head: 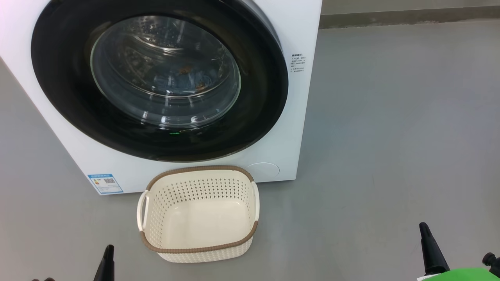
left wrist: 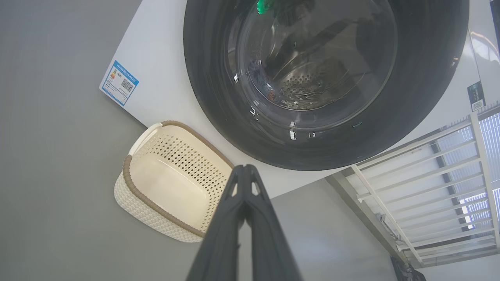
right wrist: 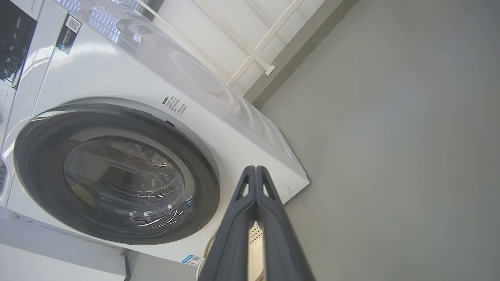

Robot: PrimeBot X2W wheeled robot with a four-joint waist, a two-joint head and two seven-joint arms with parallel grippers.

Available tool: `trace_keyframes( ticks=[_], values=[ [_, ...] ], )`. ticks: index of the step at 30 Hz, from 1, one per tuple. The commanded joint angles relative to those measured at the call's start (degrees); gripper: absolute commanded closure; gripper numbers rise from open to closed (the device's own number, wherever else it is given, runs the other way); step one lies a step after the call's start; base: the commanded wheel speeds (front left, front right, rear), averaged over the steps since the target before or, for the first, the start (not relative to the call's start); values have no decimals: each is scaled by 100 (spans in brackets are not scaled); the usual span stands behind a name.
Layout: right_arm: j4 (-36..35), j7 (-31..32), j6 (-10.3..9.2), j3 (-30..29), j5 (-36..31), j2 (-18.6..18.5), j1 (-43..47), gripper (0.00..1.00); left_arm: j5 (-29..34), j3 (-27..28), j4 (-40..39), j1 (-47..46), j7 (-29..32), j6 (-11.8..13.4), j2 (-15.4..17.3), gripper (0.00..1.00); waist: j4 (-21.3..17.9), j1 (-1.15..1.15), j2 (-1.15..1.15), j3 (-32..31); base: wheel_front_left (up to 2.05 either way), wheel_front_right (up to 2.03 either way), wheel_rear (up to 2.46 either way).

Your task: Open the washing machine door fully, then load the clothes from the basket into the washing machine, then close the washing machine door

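before the shut washing machine door (head: pixel 58 78), left pincer (head: pixel 108 253) and right pincer (head: pixel 425 234) are each pressed together.

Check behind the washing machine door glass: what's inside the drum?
Through the washing machine door, blue clothes with orange-brown specks lie in the perforated drum. The black frame and reflections hide the rest.

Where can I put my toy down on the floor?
The bare grey floor right of the white front-loading washing machine and the cream perforated plastic basket is widest. A smaller patch lies left of the basket, below the blue label sticker. The basket is empty too. Tight: the strip between basket and machine.
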Motion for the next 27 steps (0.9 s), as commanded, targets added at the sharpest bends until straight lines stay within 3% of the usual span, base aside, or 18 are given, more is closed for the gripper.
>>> trace_keyframes(
  ticks=[1, 27],
  values=[
    [-125, 36, -18, 108, 146, -59, -287, 100, -101, 140, -103, -288, 37, -9, 50, 100, -1, 0, 0, 1, 0, 0, 0],
    [-40, 476, -25, 184, 1831, -54, -519, 100, -1538, 333, 2, -558, 476, -12, -18, 100, -39, 0, 0, 33, 0, 0, 0]
  ],
)
